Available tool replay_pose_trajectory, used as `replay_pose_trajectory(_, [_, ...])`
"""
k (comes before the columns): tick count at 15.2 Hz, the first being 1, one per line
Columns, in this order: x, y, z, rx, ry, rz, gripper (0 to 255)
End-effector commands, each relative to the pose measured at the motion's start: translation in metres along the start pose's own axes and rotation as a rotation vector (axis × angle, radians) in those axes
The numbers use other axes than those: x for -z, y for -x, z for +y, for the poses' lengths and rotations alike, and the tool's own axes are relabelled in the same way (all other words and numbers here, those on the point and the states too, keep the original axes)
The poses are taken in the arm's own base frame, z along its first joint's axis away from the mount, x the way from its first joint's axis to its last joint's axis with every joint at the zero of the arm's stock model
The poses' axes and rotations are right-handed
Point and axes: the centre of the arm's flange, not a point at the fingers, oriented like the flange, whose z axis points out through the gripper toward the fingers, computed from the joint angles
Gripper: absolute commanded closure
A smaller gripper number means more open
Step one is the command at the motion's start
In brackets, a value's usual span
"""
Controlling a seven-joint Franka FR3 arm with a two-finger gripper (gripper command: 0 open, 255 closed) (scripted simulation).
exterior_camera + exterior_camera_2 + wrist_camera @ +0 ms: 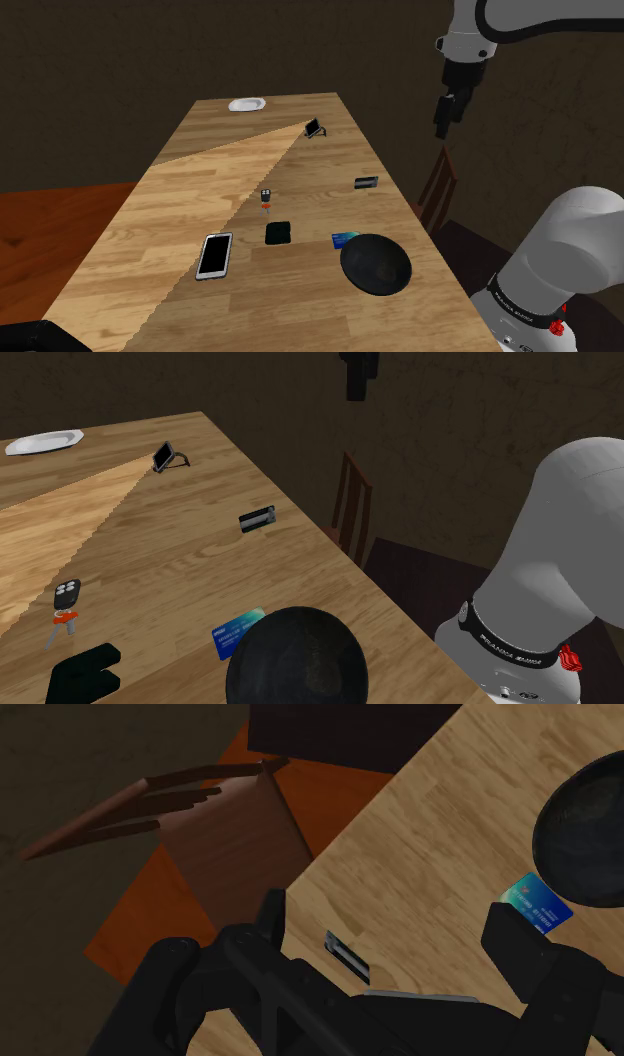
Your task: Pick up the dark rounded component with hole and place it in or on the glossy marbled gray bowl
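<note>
**Shoulder view, left to right**

White phone [214,255], then the dark rounded component [278,233] lying flat between it and the blue card [344,239], almost square, heading unclear. Dark bowl [375,264] just beside the card. Far right, the gripper [443,115] hangs high, 2 fingers spread.

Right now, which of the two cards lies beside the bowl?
The blue card, right at the rim of the dark bowl; the black card lies well apart from it.

Home dining room, long wooden table [190,210], wooden chair [352,502] beside it, white plate [246,104], phone [214,255], keys [66,598] on top
</note>
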Motion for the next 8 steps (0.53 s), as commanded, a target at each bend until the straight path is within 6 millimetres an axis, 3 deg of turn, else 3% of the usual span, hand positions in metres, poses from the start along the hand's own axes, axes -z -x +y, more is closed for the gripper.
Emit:
replay_pose_trajectory(1, [0.000,0.000,0.000,0.000,0.000,0.000,0])
replay_pose_trajectory(8, [-0.039,-0.057,-0.058,0.072,-0.014,0.007,0])
